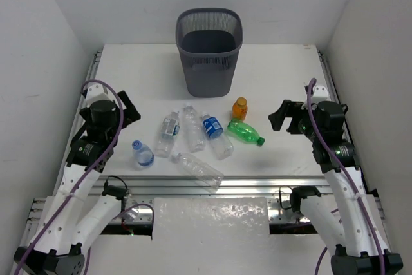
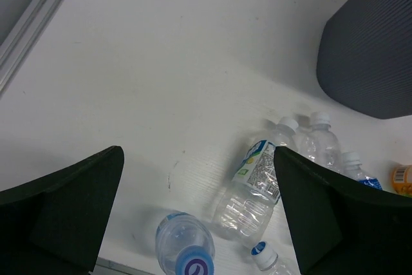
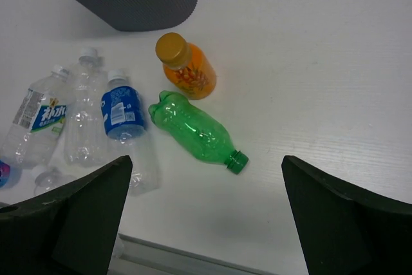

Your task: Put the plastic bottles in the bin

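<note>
Judged as barely begun: seven bottles out on the desk, none held, none seen in the bin (image 1: 209, 72). Bin floor dark from above, so cannot vouch for its bottom. Bin upright by the middle of the far edge.

Bottles in a loose cluster between bin and near edge:
- orange bottle (image 1: 239, 108) nearest the bin, seemingly upright
- green bottle (image 1: 245, 133) lying just beside it, cap toward the right edge
- blue-label bottle (image 1: 214, 134), clear bottle (image 1: 193, 128) and white-label bottle (image 1: 167, 133) lying side by side mid-desk
- blue-cap bottle (image 1: 143, 153) toward the left edge, apparently standing
- long clear bottle (image 1: 199, 169) lying closest to the near edge

Left to do: all seven, one grasp and drop each.

Left tool (image 1: 132, 111) spread wide and empty, hovering near the left edge. Right tool (image 1: 278, 118) likewise wide and empty near the right edge, well apart from the green bottle.

Only from above: both arms, the bin's rim, the full count at once. Only from the left wrist: a purple mark on the blue cap, but no green bottle. Only from the right wrist: ribs on the green bottle and the orange bottle's gold cap, with the blue-cap bottle a mere sliver at the frame's side.
</note>
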You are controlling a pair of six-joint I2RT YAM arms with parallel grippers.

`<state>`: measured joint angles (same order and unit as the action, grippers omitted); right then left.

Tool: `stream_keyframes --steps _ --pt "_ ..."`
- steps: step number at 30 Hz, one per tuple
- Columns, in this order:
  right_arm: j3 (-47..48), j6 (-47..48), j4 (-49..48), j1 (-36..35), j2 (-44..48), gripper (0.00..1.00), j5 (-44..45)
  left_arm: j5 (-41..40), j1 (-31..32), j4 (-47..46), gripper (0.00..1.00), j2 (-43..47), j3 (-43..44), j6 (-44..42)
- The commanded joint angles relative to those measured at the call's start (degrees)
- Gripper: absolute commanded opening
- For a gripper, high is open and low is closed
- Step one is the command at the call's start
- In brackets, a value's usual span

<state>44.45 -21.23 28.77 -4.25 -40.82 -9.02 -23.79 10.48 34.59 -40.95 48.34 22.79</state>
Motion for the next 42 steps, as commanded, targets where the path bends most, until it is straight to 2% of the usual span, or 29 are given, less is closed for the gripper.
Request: stream_keyframes --steps 1,4,5,7,9,10,11,15,18,21,22,29,30,31,34,37,42 --pt "1.35 -0.21 -3.28 0.12 0.30 0.99 1.55 -2.13 0.51 -0.84 1.00 0.78 2.02 0.42" --pt "-0.05 0.66 -7.66 0.03 0.39 0.99 -4.05 -2.23 0.51 -0.93 1.00 0.87 2.20 0.42" --pt "-1.37 1.28 -9.59 0.12 -0.31 0.99 -8.87 -2.05 0.51 -0.93 1.00 0.87 2.03 0.42" --pt "-0.95 2.41 -12.51 -0.32 -3.46 0.99 -13.02 -1.52 0.51 -1.01 1.00 1.13 2.02 0.42" --pt "2.03 6.37 -9.01 -2.50 -12.50 0.99 -8.94 -1.17 0.42 -1.28 1.00 1.31 1.85 0.33" --pt "4.83 7.86 -8.04 -6.52 -18.54 0.99 -1.00 -0.82 0.24 -1.54 1.00 1.48 1.76 0.24" --pt "5.90 8.14 -8.73 -8.39 -21.12 0.99 1.35 -0.64 0.07 -1.63 1.00 1.49 1.76 0.15" --pt "6.36 7.26 -19.33 -12.70 -31.56 0.99 4.95 0.24 -0.46 -1.89 1.00 1.92 1.50 -0.02" --pt "11.69 7.44 -20.25 -15.52 -41.14 0.99 6.29 0.76 -0.55 -2.07 1.00 2.10 1.23 -0.11" --pt "13.73 7.70 -23.05 -16.75 -46.61 0.97 7.60 1.64 -0.55 -2.33 1.00 2.01 1.06 -0.37" --pt "15.74 7.79 -23.24 -17.28 -50.37 0.96 8.48 2.08 -0.55 -2.42 1.00 1.84 0.97 -0.46" --pt "19.62 10.33 -27.63 -17.99 -61.29 0.83 19.29 3.49 -0.55 -2.86 1.00 1.75 0.88 -0.81" --pt "19.80 10.68 -28.07 -17.99 -61.75 0.79 19.65 3.75 -0.55 -2.86 1.00 1.66 0.80 -0.90" --pt "20.06 10.77 -28.16 -17.99 -62.01 0.65 19.56 3.93 -0.55 -3.03 1.00 1.66 0.79 -0.99" --pt "18.40 9.46 -28.33 -18.07 -59.83 0.43 18.25 4.02 -0.55 -3.04 1.00 1.31 0.88 -1.08" --pt "15.41 9.54 -31.23 -18.07 -53.07 0.36 19.39 3.84 -0.55 -3.04 1.00 1.22 0.88 -1.08" --pt "16.72 10.77 -29.31 -18.16 -39.81 0.34 19.48 3.49 -0.72 -3.04 1.00 1.05 0.88 -0.99"
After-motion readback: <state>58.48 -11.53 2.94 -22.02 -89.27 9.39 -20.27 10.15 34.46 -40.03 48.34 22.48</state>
